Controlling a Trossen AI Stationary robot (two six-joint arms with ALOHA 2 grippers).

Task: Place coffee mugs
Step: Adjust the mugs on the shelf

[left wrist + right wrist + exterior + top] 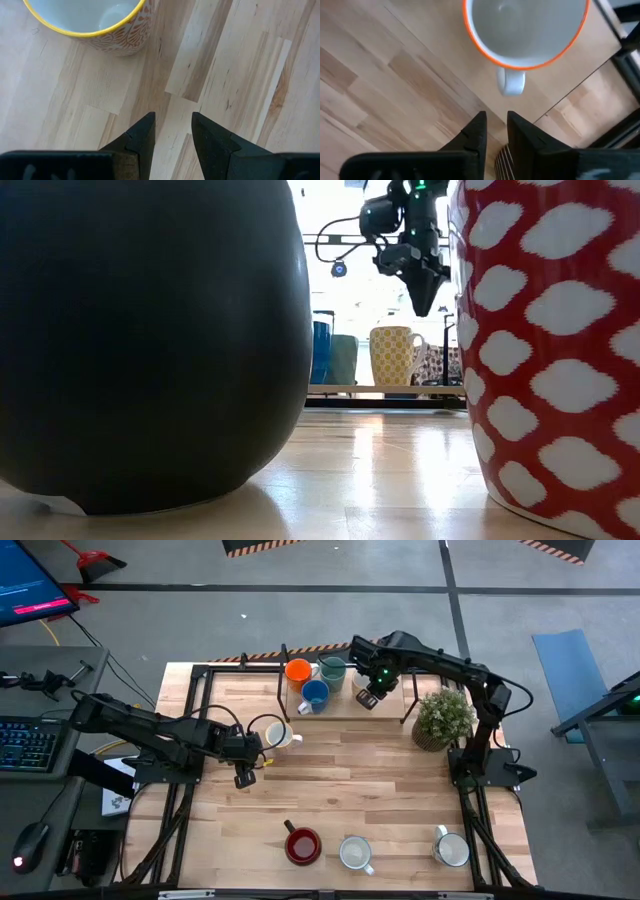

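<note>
Four mugs (318,680) on rear shelf (340,705); three mugs (357,852) along front edge.

Pale wood-plank table (380,780) – faintly glossy; red mug (560,350) glazed, ceramic-looking.

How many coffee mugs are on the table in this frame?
8. Back shelf: orange mug, teal mug, blue mug, plus an orange-rimmed mug mostly hidden under the right hand. Yellow-rimmed mug mid-left by the left hand. Front edge: red mug, white mug, grey mug.
</note>
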